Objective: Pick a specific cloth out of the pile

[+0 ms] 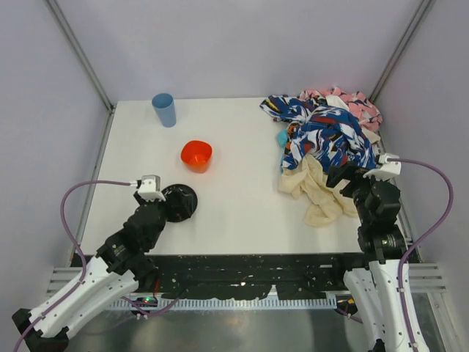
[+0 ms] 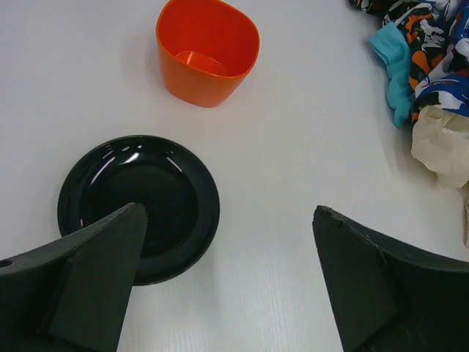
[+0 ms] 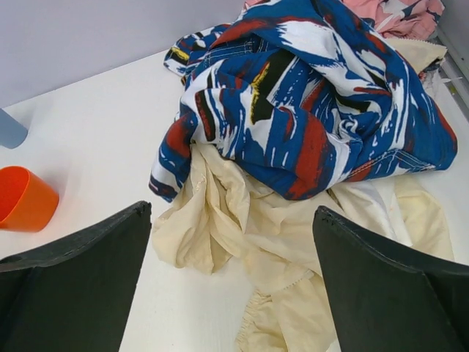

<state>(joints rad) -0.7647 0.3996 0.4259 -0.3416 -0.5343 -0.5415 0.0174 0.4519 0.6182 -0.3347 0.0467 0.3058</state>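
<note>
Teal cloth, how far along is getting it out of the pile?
Nothing is done yet: the teal cloth sits tucked at the left edge of the pile, only a corner showing. In hand: the right hand hovers open by the cream cloth; the left hand is open by the black plate. Left: reach the teal cloth, grip it, pull it free.

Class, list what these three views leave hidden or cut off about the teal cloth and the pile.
Teal cloth, left wrist and top views: only an edge shows; the pile covers the rest.
Teal cloth, right wrist view: not visible; blue patterned cloth blocks it.
Pile, left wrist view: cut off by the right edge.
Blue cup, right wrist view: cut by the left edge.
</note>
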